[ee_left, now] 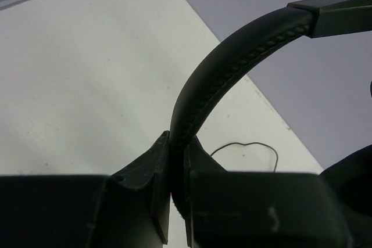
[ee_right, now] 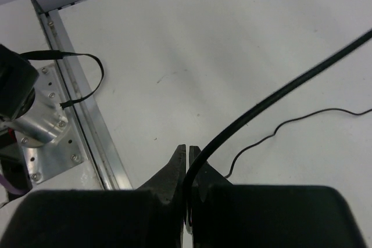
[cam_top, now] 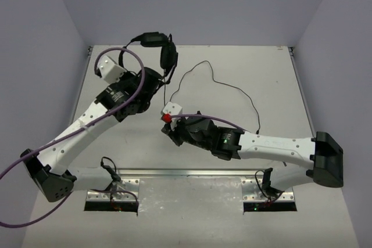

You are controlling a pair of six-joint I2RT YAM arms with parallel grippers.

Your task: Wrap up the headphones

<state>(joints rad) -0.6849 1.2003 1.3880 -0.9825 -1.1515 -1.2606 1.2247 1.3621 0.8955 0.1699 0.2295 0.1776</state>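
Note:
The black headphones (cam_top: 160,47) hang lifted at the back of the table, earcups close together. My left gripper (cam_top: 158,78) is shut on their stitched headband (ee_left: 232,68), which rises out of the jaws (ee_left: 177,143) and curves right; one earcup (ee_left: 354,172) shows at the right edge. My right gripper (cam_top: 167,127) sits mid-table, shut on the thin black cable (ee_right: 279,94), which leaves the closed tips (ee_right: 187,155) up to the right. The remaining cable (cam_top: 232,88) trails in loose curves across the table to the right.
The grey table (cam_top: 244,62) is walled on three sides. A metal rail (cam_top: 192,173) runs along the near edge with both arm bases. The left arm's purple cable (cam_top: 87,126) loops over that arm. In the right wrist view the rail and a base mount (ee_right: 40,126) lie left.

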